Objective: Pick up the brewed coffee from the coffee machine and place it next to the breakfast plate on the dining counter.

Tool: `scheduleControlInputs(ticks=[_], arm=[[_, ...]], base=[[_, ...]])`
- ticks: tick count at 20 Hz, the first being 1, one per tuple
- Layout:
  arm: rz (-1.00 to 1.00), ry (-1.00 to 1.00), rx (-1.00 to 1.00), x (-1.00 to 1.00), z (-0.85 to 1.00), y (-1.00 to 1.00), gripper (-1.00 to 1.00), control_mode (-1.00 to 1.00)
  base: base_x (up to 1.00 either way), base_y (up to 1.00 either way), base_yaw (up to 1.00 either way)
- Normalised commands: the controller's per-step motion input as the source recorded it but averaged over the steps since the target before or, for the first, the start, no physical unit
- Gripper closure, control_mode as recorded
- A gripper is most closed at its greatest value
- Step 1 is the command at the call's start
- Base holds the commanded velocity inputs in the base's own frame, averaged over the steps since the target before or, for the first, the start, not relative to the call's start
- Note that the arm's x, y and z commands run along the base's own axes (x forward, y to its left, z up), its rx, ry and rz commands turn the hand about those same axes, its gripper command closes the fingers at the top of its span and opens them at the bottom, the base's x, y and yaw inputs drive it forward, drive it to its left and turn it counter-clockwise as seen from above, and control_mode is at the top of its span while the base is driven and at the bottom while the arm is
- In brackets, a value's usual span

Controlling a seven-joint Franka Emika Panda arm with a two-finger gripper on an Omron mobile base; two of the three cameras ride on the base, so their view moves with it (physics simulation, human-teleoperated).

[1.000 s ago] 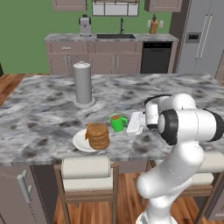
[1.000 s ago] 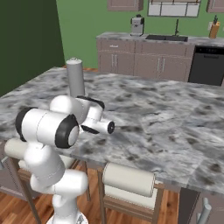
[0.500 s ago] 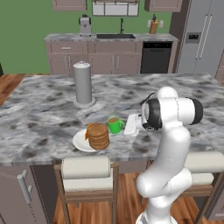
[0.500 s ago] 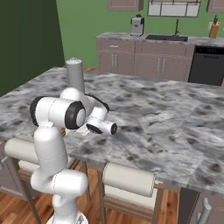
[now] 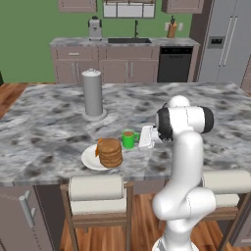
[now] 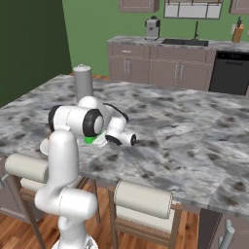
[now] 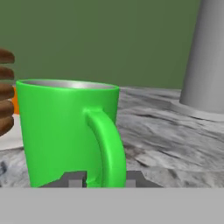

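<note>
Green mug point(image 5: 128, 139) standing on the marbled surface point(image 5: 54, 127) just right of the pancake plate point(image 5: 91, 158), handle between my fingers point(image 7: 74, 179), grip apparently loosening though I cannot tell for sure: release step, next a straight pull back clear of the handle.

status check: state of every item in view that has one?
green mug: upright on the dining counter, beside the plate, brown liquid inside, handle facing the gripper
gripper: fingertips either side of the mug handle; open or shut not clear
breakfast plate: flat on the counter, pancake stack on it
grey cylinder: upright on the counter
coffee machine: on the back counter, nothing seen under its spout
</note>
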Motion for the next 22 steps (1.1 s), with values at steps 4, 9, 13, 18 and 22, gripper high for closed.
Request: scheduleControlInputs(ticks=[4, 9, 13, 18, 22], arm=[[0.09, 0.00, -0.03, 0.05, -0.08, 0.06, -1.00, -1.00], [0.08, -0.02, -0.06, -0.33, 0.03, 0.04, -1.00, -1.00], [0.02, -0.07, -0.09, -0.58, 0.19, 0.01, -1.00, -1.00], [0.00, -0.12, -0.07, -0.56, 0.43, 0.00, -1.00, -1.00], [0.00, -0.21, -0.05, -0.43, 0.89, 0.00, -1.00, -1.00]], base=[[0.00, 0.00, 0.00], [0.00, 0.00, 0.00], [0.00, 0.00, 0.00], [0.00, 0.00, 0.00], [0.00, 0.00, 0.00]])
